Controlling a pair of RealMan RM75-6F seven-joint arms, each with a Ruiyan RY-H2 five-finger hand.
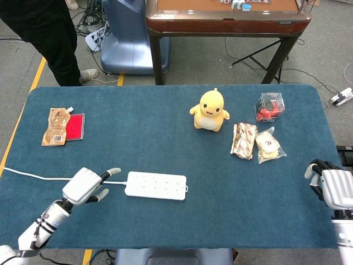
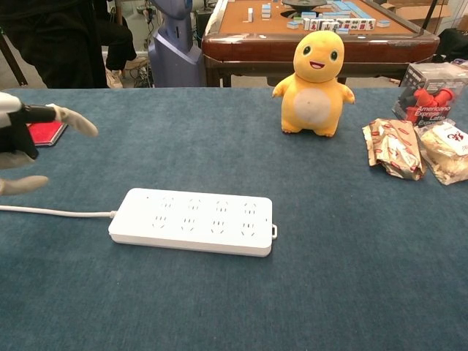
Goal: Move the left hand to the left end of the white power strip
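The white power strip [image 1: 156, 185] lies flat on the blue table [image 1: 165, 127], and its white cord [image 1: 33, 176] runs off toward the left edge. In the chest view the power strip [image 2: 193, 221] fills the centre-left. My left hand [image 1: 84, 186] hovers over the cord just left of the strip's left end, fingers spread and holding nothing; the chest view shows only the left hand's [image 2: 25, 142] fingers at the left border. My right hand [image 1: 336, 189] sits at the table's right edge, fingers curled in, holding nothing.
A yellow plush toy [image 1: 209, 110] stands mid-table, with snack packets [image 1: 256, 143] and a clear box of red pieces [image 1: 269, 106] to its right. A brown pouch on a red card [image 1: 62, 126] lies at the far left. A wooden table [image 1: 226, 16] stands beyond.
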